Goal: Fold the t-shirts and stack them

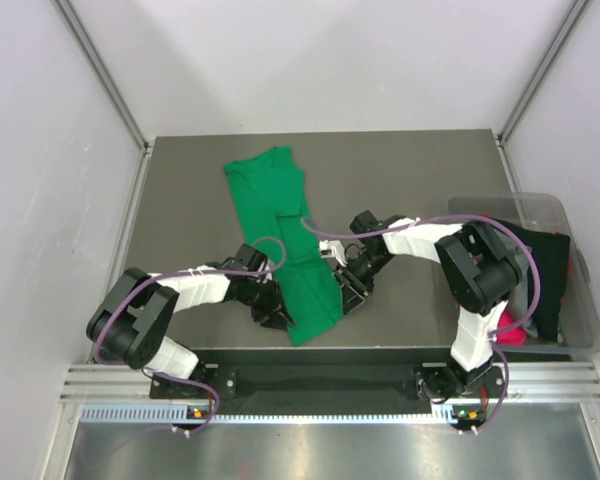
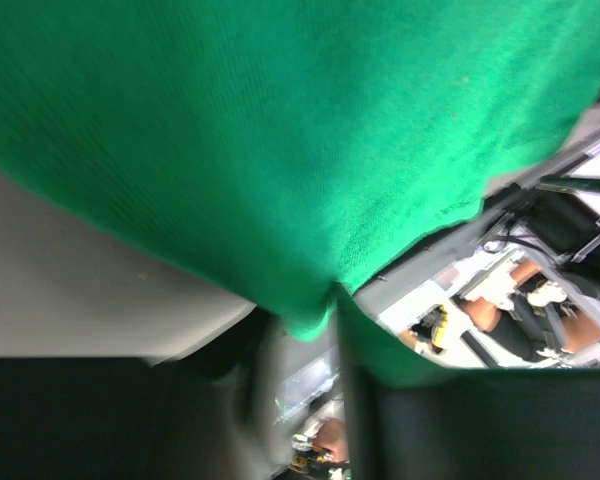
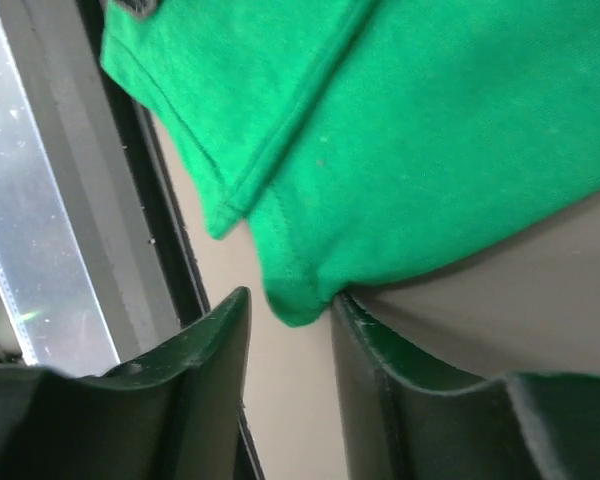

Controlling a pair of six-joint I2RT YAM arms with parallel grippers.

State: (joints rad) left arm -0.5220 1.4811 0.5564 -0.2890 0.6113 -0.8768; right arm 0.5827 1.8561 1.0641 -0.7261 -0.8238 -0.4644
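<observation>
1. Bright green soft fabric t-shirt (image 1: 298,275) lay folded into a long strip on the dark grey flat table (image 1: 410,170), running from the far centre-left down to the near centre.
2. The left gripper (image 1: 278,312) sat at the strip's near left edge. In its wrist view green cloth filled the top and a tip of it hung down between the blurred fingers (image 2: 365,420) — I could not tell whether they were clamped or apart.
3. The right gripper (image 1: 348,292) sat at the near right edge, jaws apart. A hemmed corner of the shirt reached just to the mouth of the gap, touching one black finger (image 3: 375,380).
4. At the right edge stood a clear plastic bin (image 1: 540,205) holding a black t-shirt (image 1: 545,260) and — nearer — a magenta-pink one (image 1: 510,330).
</observation>
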